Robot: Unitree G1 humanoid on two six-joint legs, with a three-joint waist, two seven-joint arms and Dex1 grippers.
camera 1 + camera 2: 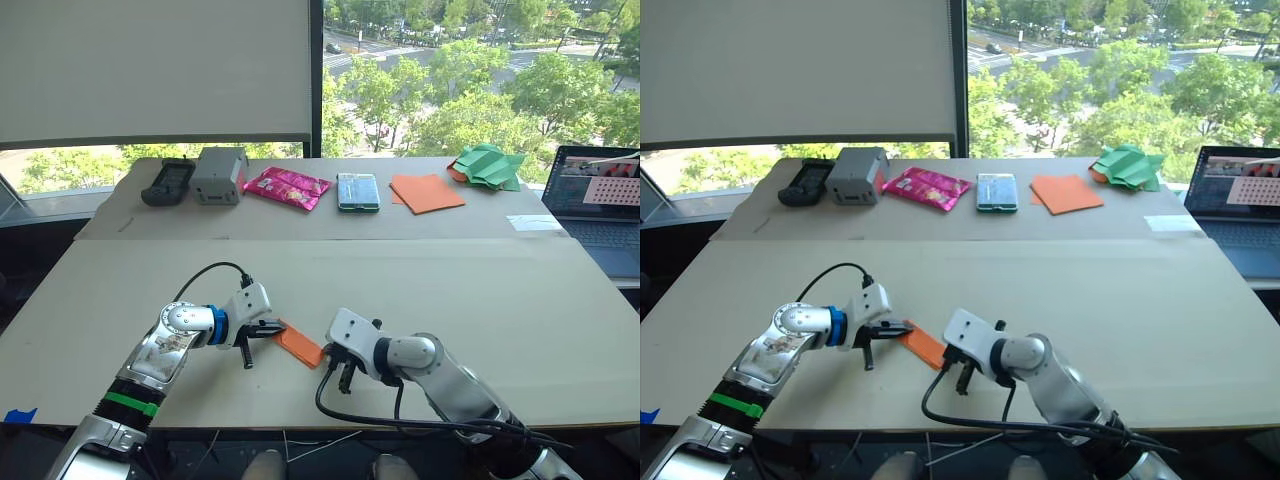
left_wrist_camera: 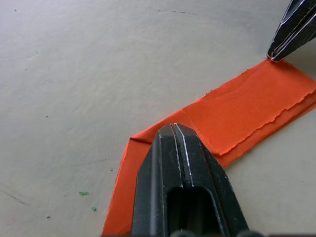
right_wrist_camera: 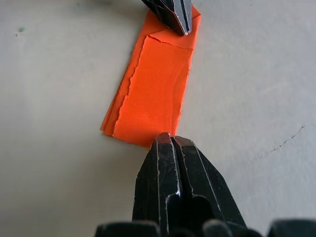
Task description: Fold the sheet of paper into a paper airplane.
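The sheet of paper point(image 1: 298, 343) lies on the near table point(image 1: 480, 290) as a narrow bright orange strip, folded into several layers with ragged edges. My left gripper point(image 1: 272, 328) is shut, its tips resting on the strip's left end; in the left wrist view those tips point(image 2: 173, 129) sit on top of the orange paper point(image 2: 247, 108). My right gripper point(image 1: 326, 354) is also shut and touches the strip's other end, its tips point(image 3: 169, 138) at the edge of the paper point(image 3: 155, 84). Neither gripper has paper between its fingers.
On the far table stand a black device point(image 1: 168, 181), a grey box point(image 1: 219, 174), a pink packet point(image 1: 287, 186), a teal case point(image 1: 357, 191), a smooth orange paper point(image 1: 427, 192) and a green paper heap point(image 1: 488, 165). A laptop point(image 1: 600, 205) sits at the right edge.
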